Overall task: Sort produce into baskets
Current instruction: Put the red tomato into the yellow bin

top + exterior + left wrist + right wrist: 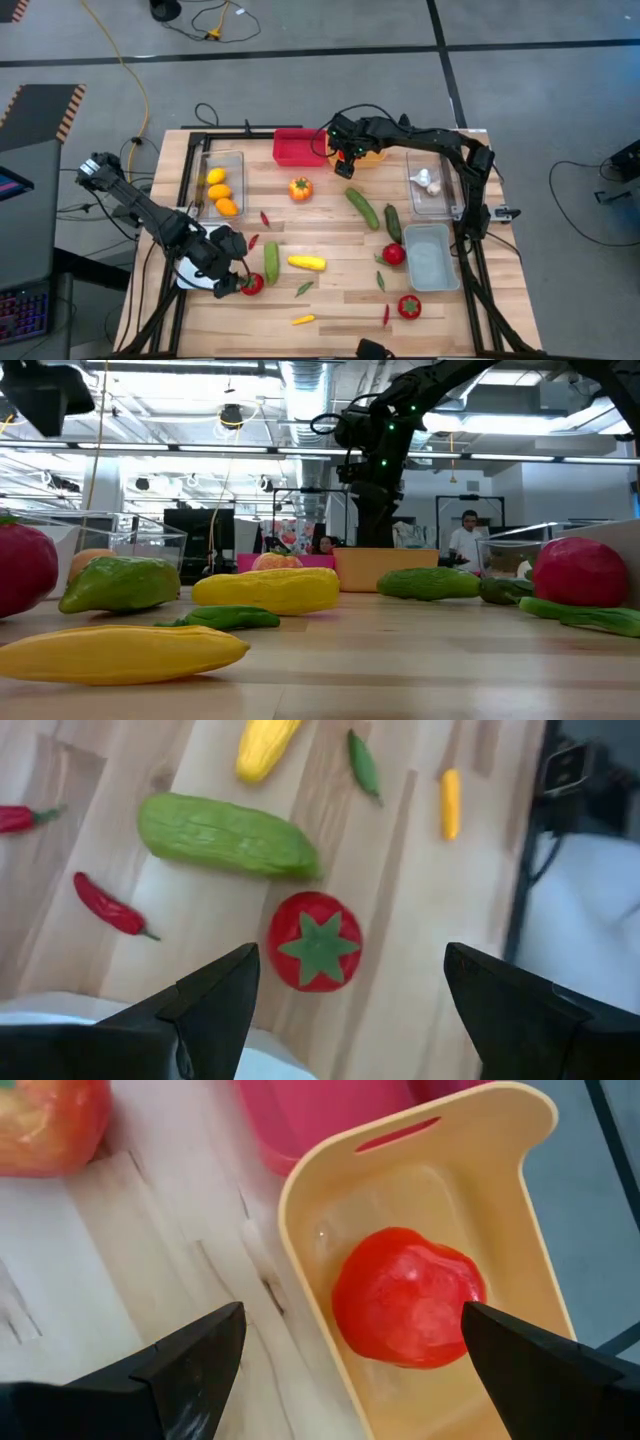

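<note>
Red tomato [408,1297] lies in the orange-yellow bin [540,1230], other produce scattered

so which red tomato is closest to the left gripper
The tomato right at the left gripper; the other two loose ones lie far across near the pale tray.

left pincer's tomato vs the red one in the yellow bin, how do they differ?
The tomato under the left pincer lies on the bare table; the red piece lies inside the yellow bin under the right pincer. The tomato shows a green star-shaped top; the red piece shows none from here. The tomato looks round; the red piece looks lumpier. Both are red and ungripped, each between open pincer fingers.
</note>
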{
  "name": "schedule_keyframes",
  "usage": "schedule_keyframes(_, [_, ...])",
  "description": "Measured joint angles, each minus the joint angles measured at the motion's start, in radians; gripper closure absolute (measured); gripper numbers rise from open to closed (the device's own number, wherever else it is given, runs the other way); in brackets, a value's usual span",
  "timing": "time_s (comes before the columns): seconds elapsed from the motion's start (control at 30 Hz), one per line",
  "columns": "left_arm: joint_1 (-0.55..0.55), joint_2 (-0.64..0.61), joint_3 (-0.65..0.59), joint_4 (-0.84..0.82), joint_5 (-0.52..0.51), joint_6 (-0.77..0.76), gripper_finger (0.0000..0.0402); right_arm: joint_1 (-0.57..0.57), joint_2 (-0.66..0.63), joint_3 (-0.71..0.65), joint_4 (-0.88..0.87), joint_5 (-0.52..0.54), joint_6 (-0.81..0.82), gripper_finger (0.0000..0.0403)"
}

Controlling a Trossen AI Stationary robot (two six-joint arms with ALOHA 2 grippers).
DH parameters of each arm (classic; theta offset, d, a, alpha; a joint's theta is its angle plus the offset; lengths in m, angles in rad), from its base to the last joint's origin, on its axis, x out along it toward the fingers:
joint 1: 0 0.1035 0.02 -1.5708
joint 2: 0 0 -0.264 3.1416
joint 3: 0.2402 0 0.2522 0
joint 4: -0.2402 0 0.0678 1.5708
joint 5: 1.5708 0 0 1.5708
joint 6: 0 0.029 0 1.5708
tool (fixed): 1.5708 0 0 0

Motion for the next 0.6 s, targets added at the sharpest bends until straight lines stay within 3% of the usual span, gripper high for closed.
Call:
schedule_keyframes(0.13, [-0.015,0.042,-0.012,0.004,-0.045,0.052,0.0097,0.010,0.000,0.000,-0.001,-0.001,0.000,0.0005])
schedule_keyframes(0.6, [-0.066,0.286,-0.013,0.047,-0.020,0.113,0.0097,0.019,0.000,0.000,-0.001,0.000,-0.003,0.0005])
